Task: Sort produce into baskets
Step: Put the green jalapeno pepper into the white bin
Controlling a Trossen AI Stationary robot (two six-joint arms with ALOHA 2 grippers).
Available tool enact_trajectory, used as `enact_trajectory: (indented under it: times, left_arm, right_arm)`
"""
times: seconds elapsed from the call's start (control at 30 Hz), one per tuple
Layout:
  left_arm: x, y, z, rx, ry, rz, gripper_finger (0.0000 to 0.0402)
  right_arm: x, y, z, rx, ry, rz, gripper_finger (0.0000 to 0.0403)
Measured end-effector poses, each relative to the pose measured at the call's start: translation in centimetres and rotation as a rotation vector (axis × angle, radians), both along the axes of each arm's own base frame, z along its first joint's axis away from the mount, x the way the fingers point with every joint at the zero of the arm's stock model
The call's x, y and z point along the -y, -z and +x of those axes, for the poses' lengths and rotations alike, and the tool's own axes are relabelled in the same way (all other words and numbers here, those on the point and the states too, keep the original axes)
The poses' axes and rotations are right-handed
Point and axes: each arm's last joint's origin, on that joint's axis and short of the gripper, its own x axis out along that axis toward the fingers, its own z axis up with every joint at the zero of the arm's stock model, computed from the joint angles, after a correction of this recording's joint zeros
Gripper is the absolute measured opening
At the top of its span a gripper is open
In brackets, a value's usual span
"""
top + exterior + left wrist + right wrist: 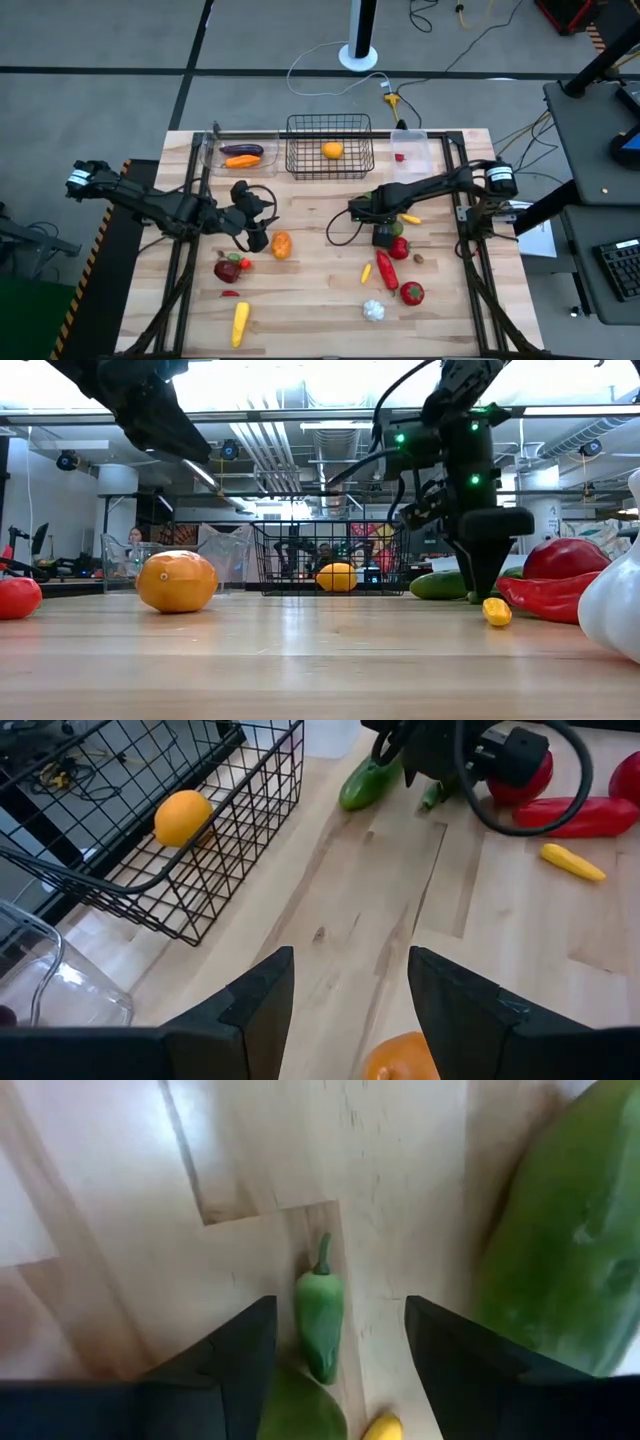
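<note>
My right gripper (383, 236) (340, 1315) points down, open, at the table's middle right. Its fingers stand on either side of a small green chili (320, 1315) that lies on the wood, without touching it. A big green cucumber (570, 1230) (440, 585) lies just beside it. My left gripper (258, 238) (350, 965) hangs open over the table left of an orange (282, 245) (400, 1058) and holds nothing. At the far edge stand a clear bin (240, 152), a black wire basket (330, 165) with an orange fruit (332, 150), and a small clear bin (412, 150).
Around my right gripper lie a red pepper (398, 247), a long red pepper (387, 270), a yellow pepper (366, 272), a tomato (411, 293) and garlic (373, 310). Near left: red produce (228, 268) and corn (240, 322). An eggplant (245, 150) lies in the clear bin.
</note>
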Motion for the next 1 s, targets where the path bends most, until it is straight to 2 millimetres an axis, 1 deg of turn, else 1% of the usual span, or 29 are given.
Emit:
enact_trajectory:
  times: [0.13,0.23,0.77,0.93,1.0]
  left_arm:
    - [0.0,-0.01,0.01,-0.003,0.006,0.01,0.018]
    - [-0.05,-0.04,0.01,0.0,-0.006,0.025,0.018]
    - [-0.09,-0.06,0.0,0.002,-0.017,0.035,0.018]
    - [-0.11,-0.07,-0.01,0.004,-0.023,0.04,0.018]
    - [-0.11,-0.06,-0.01,0.004,-0.023,0.04,0.018]
  right_arm:
    - [0.22,0.38,0.16,-0.003,-0.007,0.001,0.0196]
    - [0.24,0.4,0.3,0.01,-0.012,0.0,0.0177]
    - [0.28,0.5,0.36,0.012,-0.022,0.031,0.0028]
    - [0.27,0.21,0.46,0.032,-0.026,0.034,0.0016]
    - [0.26,-0.35,0.75,0.062,-0.03,0.041,0.0015]
